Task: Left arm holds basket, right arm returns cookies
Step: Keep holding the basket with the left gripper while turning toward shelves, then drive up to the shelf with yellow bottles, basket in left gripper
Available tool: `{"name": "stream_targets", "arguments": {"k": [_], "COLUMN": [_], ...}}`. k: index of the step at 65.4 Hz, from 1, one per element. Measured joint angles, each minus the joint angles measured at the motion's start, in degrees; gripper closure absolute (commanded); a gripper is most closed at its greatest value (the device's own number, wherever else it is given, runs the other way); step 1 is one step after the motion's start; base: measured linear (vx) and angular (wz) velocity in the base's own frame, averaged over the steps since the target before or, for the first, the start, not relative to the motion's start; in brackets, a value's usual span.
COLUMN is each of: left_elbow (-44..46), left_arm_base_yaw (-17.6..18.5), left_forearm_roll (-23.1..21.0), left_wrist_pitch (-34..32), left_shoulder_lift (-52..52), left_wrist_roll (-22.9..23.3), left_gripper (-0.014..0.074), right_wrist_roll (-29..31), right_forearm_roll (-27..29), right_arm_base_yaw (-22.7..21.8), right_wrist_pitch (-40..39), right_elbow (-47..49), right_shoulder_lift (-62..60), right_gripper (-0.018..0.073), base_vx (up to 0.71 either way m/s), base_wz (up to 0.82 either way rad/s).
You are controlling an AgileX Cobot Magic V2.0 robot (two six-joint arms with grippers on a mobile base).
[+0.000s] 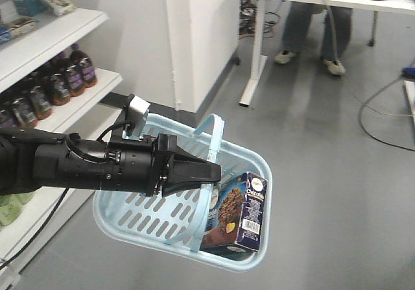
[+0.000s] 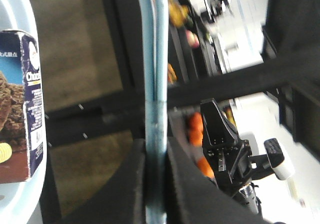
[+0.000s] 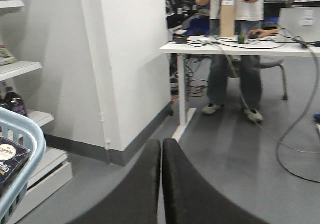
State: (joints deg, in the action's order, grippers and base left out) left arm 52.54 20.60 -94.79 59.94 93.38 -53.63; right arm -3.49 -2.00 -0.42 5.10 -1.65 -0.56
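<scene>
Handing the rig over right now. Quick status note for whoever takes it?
Left tool: shut on the basket handle, holding the basket in the air.
Right tool: shut, empty, clear of the basket.
Cookies: inside the basket, standing at the end away from the shelves.
Done: basket hold.
Left: right tool must open, grip the cookies, lift them out and return them, likely to the shelves.

Light blue basket (image 1: 107, 222), navy cookie box (image 1: 249, 213)
</scene>
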Motion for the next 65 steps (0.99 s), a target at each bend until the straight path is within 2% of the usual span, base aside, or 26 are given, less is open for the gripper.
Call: {"name": "stream_targets", "arguments": {"k": [65], "left_elbow": [0.0], "left_arm_base_yaw": [0.0], "left_forearm_roll": [0.1], "left_wrist_pitch": [-0.2], "left_shoulder_lift": [0.0], "left_wrist_roll": [0.0], "left_gripper": [0.0602], "right_wrist_roll": [0.0], "right_forearm_roll": [0.0], "right_arm_base_yaw": [0.0], "right_wrist_pitch": [0.0], "right_elbow": [0.0], "right_shoulder_lift": [0.0], "right_gripper": [0.0563], "base_vx": [0.29], "base_wz": [0.80]}}
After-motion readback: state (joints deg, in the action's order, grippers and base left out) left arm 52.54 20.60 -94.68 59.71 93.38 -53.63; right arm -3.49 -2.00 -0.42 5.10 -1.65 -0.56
